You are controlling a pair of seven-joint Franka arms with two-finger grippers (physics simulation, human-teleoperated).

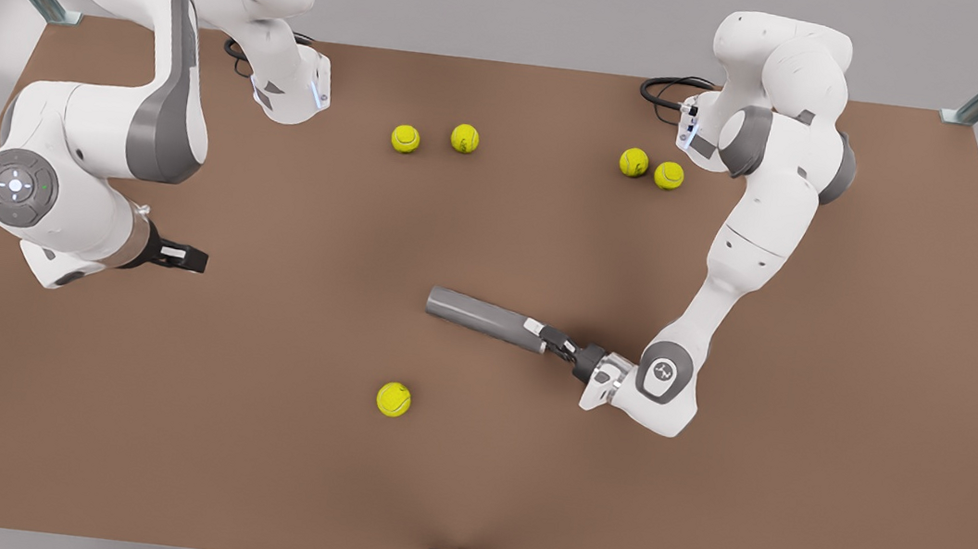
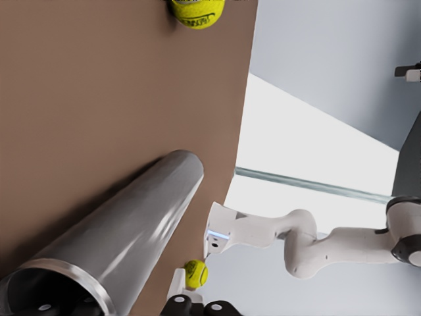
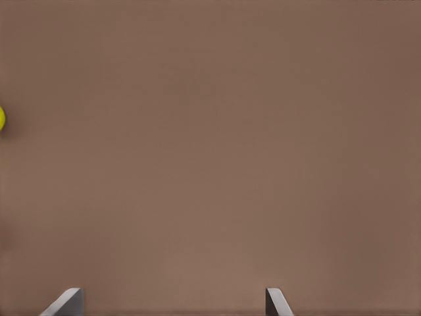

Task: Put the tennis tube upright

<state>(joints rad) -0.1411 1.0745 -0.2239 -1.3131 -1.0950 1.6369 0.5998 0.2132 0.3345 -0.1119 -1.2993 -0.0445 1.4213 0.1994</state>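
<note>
The tube point(image 1: 476, 315) lies flat on the tabletop point(image 1: 797, 499) near its centre, its far end toward 9 o'clock in the front view and its silvery rim point(image 2: 62, 276) at the left gripper point(image 1: 549, 336), whose jaws grasp that rim end. The right gripper point(image 1: 191, 257), at the front view's 9 o'clock edge, hovers over bare tabletop with jaws spread wide apart, waiting.

Five yellow balls sit well clear of the tube: two point(image 1: 406, 138) point(image 1: 465, 138) toward 12 o'clock, a touching pair point(image 1: 634, 162) point(image 1: 669, 175) toward 1 o'clock, one point(image 1: 393, 399) toward 7 o'clock. Dark print on a ball point(image 2: 195, 10) in the left wrist view is unreadable. Nothing lies against the tube.
</note>
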